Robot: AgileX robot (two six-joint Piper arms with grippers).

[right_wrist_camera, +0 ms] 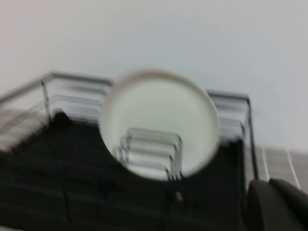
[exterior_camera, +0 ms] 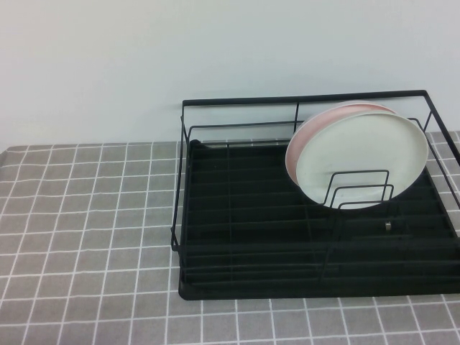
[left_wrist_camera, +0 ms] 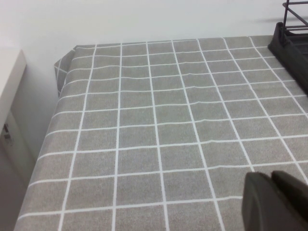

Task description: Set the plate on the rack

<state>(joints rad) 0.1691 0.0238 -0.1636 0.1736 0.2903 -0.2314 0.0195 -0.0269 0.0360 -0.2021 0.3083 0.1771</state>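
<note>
White plate (exterior_camera: 363,159) stands upright in black wire rack (exterior_camera: 244,237), leaning on pink plate (exterior_camera: 305,136) behind. Your left gripper (left_wrist_camera: 274,202) over tiled worktop (left_wrist_camera: 159,125), right gripper (right_wrist_camera: 276,204) near rack; both are closed.

- The rack (exterior_camera: 251,237) sits on the counter (exterior_camera: 86,237), to my right.
- The plate (exterior_camera: 359,162) stands in its right rear dividers, before another plate (exterior_camera: 305,136).
- My left hand (left_wrist_camera: 274,202) hovers over the counter left of the rack; my right hand (right_wrist_camera: 276,204) faces it.

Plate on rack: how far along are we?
Looks done: the white plate stands upright in the rack, against the dividers, in front of a pink plate. Nothing in hand: the left claw is over bare tablecloth, the right claw beside the rack. Nothing visibly left.
</note>
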